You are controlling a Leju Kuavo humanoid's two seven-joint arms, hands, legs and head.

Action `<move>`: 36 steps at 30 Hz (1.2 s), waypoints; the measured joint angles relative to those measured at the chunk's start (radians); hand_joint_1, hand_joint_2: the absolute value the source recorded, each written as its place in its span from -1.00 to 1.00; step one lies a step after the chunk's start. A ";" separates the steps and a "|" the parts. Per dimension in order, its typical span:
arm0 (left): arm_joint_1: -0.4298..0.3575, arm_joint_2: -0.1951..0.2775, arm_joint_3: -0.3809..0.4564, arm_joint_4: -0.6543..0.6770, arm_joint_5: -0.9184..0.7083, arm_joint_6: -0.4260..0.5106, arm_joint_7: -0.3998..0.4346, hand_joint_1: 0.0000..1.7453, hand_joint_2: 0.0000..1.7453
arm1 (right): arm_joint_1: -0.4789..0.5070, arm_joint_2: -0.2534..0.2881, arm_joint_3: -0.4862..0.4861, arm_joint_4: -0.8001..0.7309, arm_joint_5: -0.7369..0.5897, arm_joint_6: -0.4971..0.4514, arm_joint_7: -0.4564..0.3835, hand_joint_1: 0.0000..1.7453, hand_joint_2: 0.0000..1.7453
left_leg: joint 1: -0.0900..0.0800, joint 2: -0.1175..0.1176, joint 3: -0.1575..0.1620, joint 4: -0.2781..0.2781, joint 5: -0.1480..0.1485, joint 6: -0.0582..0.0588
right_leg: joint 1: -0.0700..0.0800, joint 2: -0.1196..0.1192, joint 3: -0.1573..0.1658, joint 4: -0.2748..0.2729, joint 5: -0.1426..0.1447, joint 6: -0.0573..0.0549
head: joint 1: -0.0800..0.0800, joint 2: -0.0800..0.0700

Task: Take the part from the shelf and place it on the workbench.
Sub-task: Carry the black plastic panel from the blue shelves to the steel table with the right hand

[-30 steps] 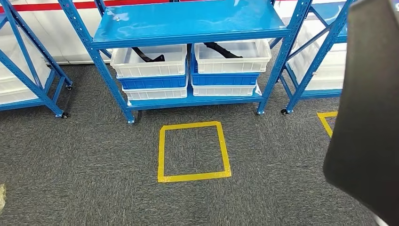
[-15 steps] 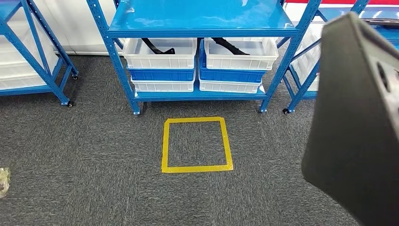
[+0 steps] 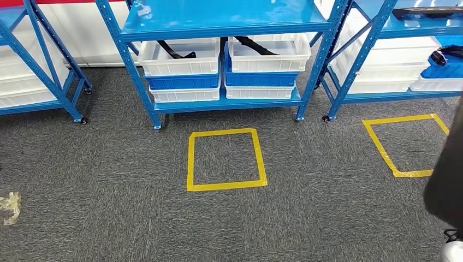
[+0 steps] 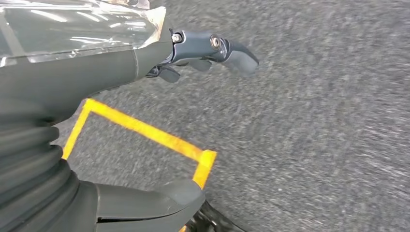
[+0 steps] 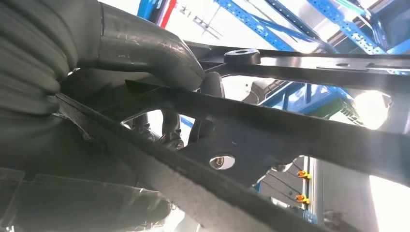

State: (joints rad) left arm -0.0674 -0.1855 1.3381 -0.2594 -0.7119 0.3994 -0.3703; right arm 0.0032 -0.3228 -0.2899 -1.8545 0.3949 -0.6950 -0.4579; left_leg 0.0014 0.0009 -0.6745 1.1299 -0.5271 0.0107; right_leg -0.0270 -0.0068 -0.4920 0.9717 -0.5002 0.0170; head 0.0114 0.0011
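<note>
Gripping the part (image 5: 270, 140), the right hand (image 5: 145, 72) has its thumb laid over one black flat bar and its darker fingers wrapped behind it, as the right wrist view shows close up. That part is a long, thin frame of bars with holes, and most of it juts out past the hand. In the head view a dark mass at the right edge is probably the same part, held up beside the robot, though its outline is too cut off to be sure.

The left hand (image 4: 208, 48) holds nothing; its fingers are loosely curled above the carpet (image 4: 314, 121), near a corner of yellow tape (image 4: 145, 130).

The shelf (image 3: 218, 22) stands ahead with white bins (image 3: 180, 57) on its lower level, and more racks stand to either side. No workbench can be seen, so the carry looks to have some way to go.

The main risk is probably the overhang: a long piece held near one end can twist in the fingers as the robot walks or turns, and slip. Its free end could also catch a shelf post if the robot swings round close to the racks. With the part partly blocking the head view, judging clearance on the right is harder.
</note>
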 joint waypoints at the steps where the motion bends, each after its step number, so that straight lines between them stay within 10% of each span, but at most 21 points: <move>1: 0.000 0.000 0.000 0.000 0.000 -0.003 0.003 -1.00 1.00 | 0.000 0.001 0.001 0.000 0.001 0.000 0.000 1.00 1.00 | 0.001 -0.001 -0.010 0.059 -0.045 -0.003 | 0.001 -0.001 -0.010 0.001 0.010 -0.004 | -0.001 0.000; 4: -0.001 0.001 -0.006 -0.002 -0.001 -0.005 0.009 -1.00 1.00 | 0.002 0.005 0.003 0.002 0.002 0.000 -0.001 1.00 1.00 | 0.004 -0.001 0.014 0.130 -0.050 -0.007 | 0.004 0.000 -0.049 0.012 0.035 0.000 | -0.002 0.000; 9: -0.002 0.002 -0.016 -0.006 -0.003 -0.004 0.009 -1.00 1.00 | 0.016 0.002 0.001 0.002 -0.016 0.000 -0.010 1.00 1.00 | 0.000 -0.006 0.186 -0.110 -0.007 0.008 | 0.010 -0.003 -0.094 0.042 0.056 0.025 | -0.001 0.000; 13: -0.002 0.001 -0.016 -0.008 -0.004 -0.006 0.008 -1.00 1.00 | 0.028 -0.009 -0.003 0.002 -0.032 0.000 -0.014 1.00 1.00 | -0.003 -0.001 0.165 -0.132 0.012 0.038 | 0.011 -0.003 -0.119 0.062 0.052 0.045 | 0.001 0.000; 16: -0.003 0.003 -0.016 -0.009 -0.003 -0.008 0.006 -1.00 1.00 | 0.027 -0.018 -0.003 0.002 -0.033 0.000 -0.011 1.00 1.00 | -0.002 0.006 0.128 -0.135 0.044 0.055 | 0.008 0.001 -0.172 0.214 -0.062 0.035 | 0.005 0.000; 18: -0.003 0.003 -0.016 -0.010 -0.002 -0.009 0.005 -1.00 1.00 | 0.027 -0.020 -0.002 0.003 -0.031 0.000 -0.007 1.00 1.00 | -0.002 0.009 0.100 -0.133 0.068 0.054 | 0.006 0.002 -0.187 0.321 -0.099 0.048 | 0.005 0.000; 20: -0.003 0.003 -0.016 -0.010 -0.002 -0.010 0.003 -1.00 1.00 | 0.027 -0.021 -0.002 0.004 -0.030 0.000 -0.006 1.00 1.00 | 0.000 0.011 0.074 -0.131 0.089 0.049 | 0.002 0.002 -0.137 0.294 -0.066 0.074 | 0.005 0.000; 22: -0.004 0.003 -0.016 -0.010 -0.002 -0.010 0.002 -1.00 1.00 | 0.025 -0.023 -0.002 0.004 -0.029 0.000 -0.005 1.00 1.00 | 0.000 0.010 0.053 -0.126 0.107 0.040 | -0.002 0.002 -0.026 0.143 -0.036 0.088 | 0.006 0.000; 24: -0.004 0.003 -0.016 -0.010 -0.002 -0.010 0.000 -1.00 1.00 | 0.021 -0.024 -0.002 0.004 -0.024 0.000 -0.004 1.00 1.00 | -0.004 0.009 0.041 -0.121 0.123 0.029 | 0.004 0.004 0.049 0.020 -0.045 0.076 | 0.004 0.000; 27: -0.004 0.003 -0.016 -0.012 -0.001 -0.011 -0.004 -1.00 1.00 | 0.014 -0.023 -0.001 0.004 -0.014 0.000 -0.001 1.00 1.00 | -0.005 0.007 0.035 -0.122 0.139 0.013 | 0.006 0.004 0.042 -0.002 -0.045 0.043 | 0.001 0.000; 31: -0.003 0.004 -0.017 -0.014 -0.005 -0.014 -0.007 -1.00 1.00 | -0.005 -0.010 0.003 0.004 0.013 0.000 0.009 1.00 1.00 | 0.002 0.000 -0.013 0.032 -0.024 -0.007 | -0.002 -0.001 0.002 0.000 -0.006 -0.003 | -0.002 0.000; 33: -0.004 0.004 -0.019 -0.014 -0.011 -0.009 -0.008 -1.00 1.00 | -0.008 -0.004 0.003 0.004 0.021 0.000 0.015 1.00 1.00 | 0.003 -0.001 -0.034 0.148 -0.077 -0.012 | 0.000 -0.001 -0.024 0.004 0.016 -0.005 | -0.002 0.000; 36: -0.004 0.005 -0.024 -0.015 -0.018 -0.001 -0.010 -1.00 1.00 | -0.008 0.003 0.003 0.005 0.023 0.000 0.018 1.00 1.00 | 0.004 -0.001 0.047 0.098 -0.017 -0.010 | 0.000 -0.001 -0.063 0.017 0.037 0.005 | -0.003 0.000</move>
State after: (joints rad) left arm -0.0714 -0.1806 1.3140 -0.2749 -0.7297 0.3980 -0.3803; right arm -0.0048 -0.3202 -0.2865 -1.8500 0.4184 -0.6950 -0.4398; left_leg 0.0057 -0.0004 -0.6272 1.2282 -0.5442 0.0006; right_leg -0.0271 -0.0077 -0.5545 0.9892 -0.4630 0.0224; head 0.0082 0.0011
